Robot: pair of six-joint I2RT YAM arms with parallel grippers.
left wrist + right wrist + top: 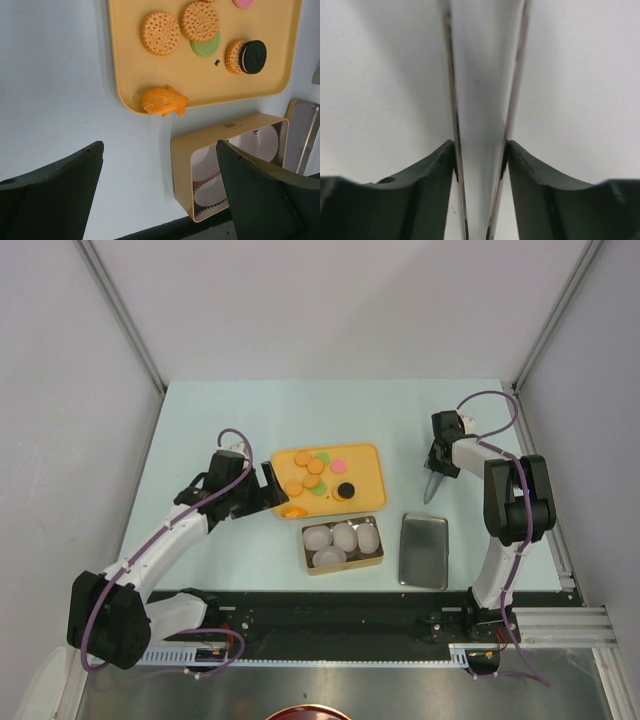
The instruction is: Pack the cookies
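Several round cookies, mostly orange [312,468], with green, one pink [338,464] and one black [345,490], lie on a yellow tray [365,475]. An orange fish-shaped piece [294,510] sits at the tray's near left corner; it also shows in the left wrist view [164,101]. My left gripper [272,490] is open and empty beside the tray's left edge, above the table [160,150]. My right gripper [437,458] is shut on metal tongs [482,75], whose tips [428,496] point at the table right of the tray.
A tan box [378,558] holding white paper cups [345,537] stands in front of the tray; it also shows in the left wrist view [182,165]. A metal lid [425,550] lies to the right of the box. Grey walls enclose the table.
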